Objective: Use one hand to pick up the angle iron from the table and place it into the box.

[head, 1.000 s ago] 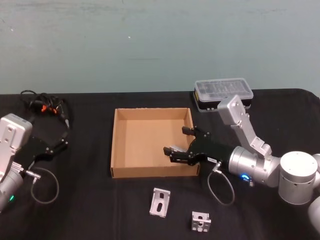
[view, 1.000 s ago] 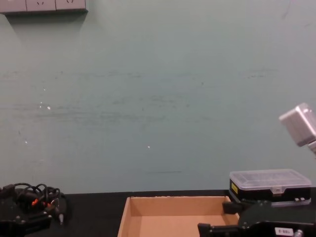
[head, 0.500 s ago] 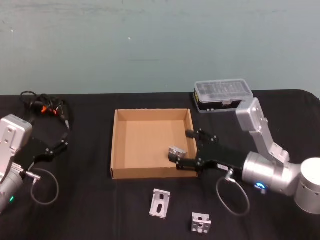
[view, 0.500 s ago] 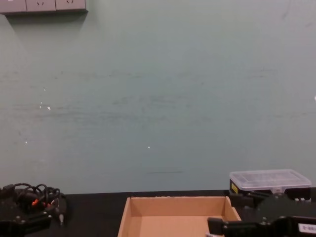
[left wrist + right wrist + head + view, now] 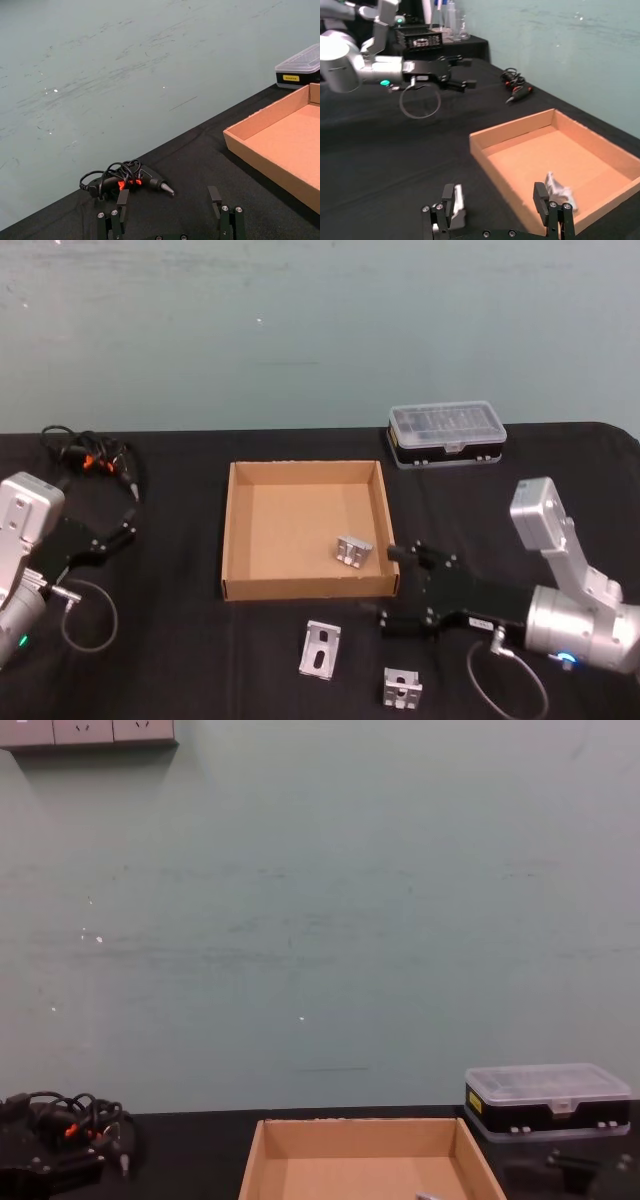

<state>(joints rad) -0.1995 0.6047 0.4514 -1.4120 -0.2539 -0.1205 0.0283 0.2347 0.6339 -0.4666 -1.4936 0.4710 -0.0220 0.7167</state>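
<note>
Your right gripper point(image 5: 388, 588): low over the table point(image 5: 180, 640) at the box's near right corner, fingers spread wide, holding nothing. Angle iron point(image 5: 353, 551): lying inside the box point(image 5: 300, 588), close to its right wall. Second bracket point(image 5: 320, 648) and third bracket point(image 5: 402, 686): on the table in front of the box. Your left gripper point(image 5: 125, 525): parked far left, fingers apart, empty.

On the flat matte black table point(image 5: 180, 640), a small silvery L-shaped metal angle iron point(image 5: 353, 550) lay inside the shallow brown cardboard box point(image 5: 300, 589), near its front-right corner. A second bracket point(image 5: 320, 648) and a third bracket point(image 5: 402, 686) lay before the box. A clear-lidded black plastic case point(image 5: 447, 432) stood behind it, rightward.
</note>
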